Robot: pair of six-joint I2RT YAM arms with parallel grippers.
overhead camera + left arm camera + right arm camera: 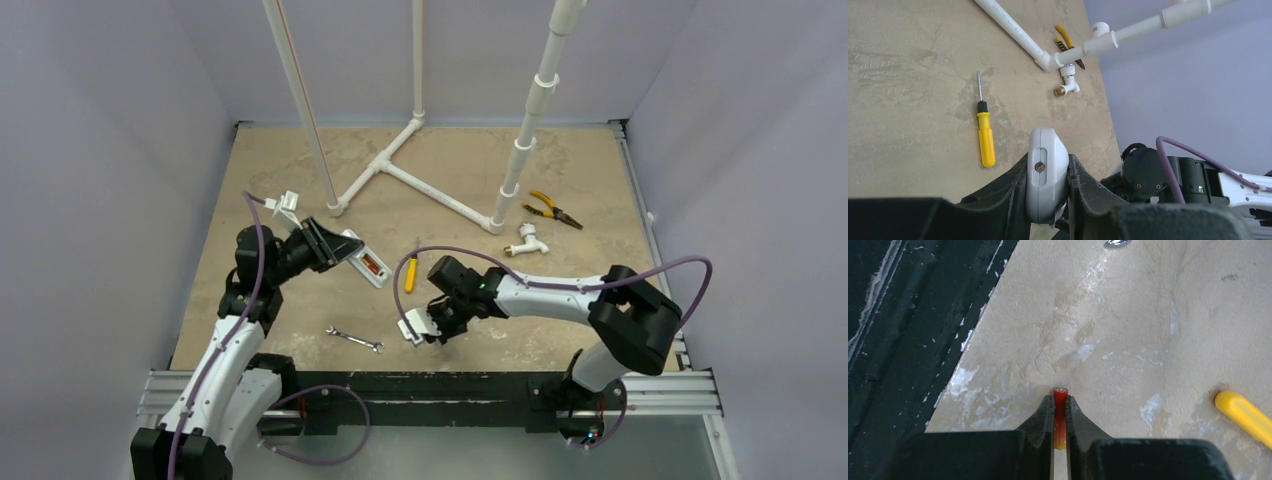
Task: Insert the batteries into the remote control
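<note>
The left pincer (335, 248) is clenched on the remote control (1047, 175), holding it over the left part of the tabletop (310, 300) with bare surface toward the left edge. The remote's open bay shows a first battery (372, 265) lying in it. In the middle, a wrench (353, 340) lies near the front edge and a yellow-handled screwdriver (411, 272) farther in, with open surface between them. To the right, the right pincer (1059, 399) grips a second battery (1060, 417) low beside the front edge, well apart from the pliers (553, 209) and pipe fitting (525, 240).
</note>
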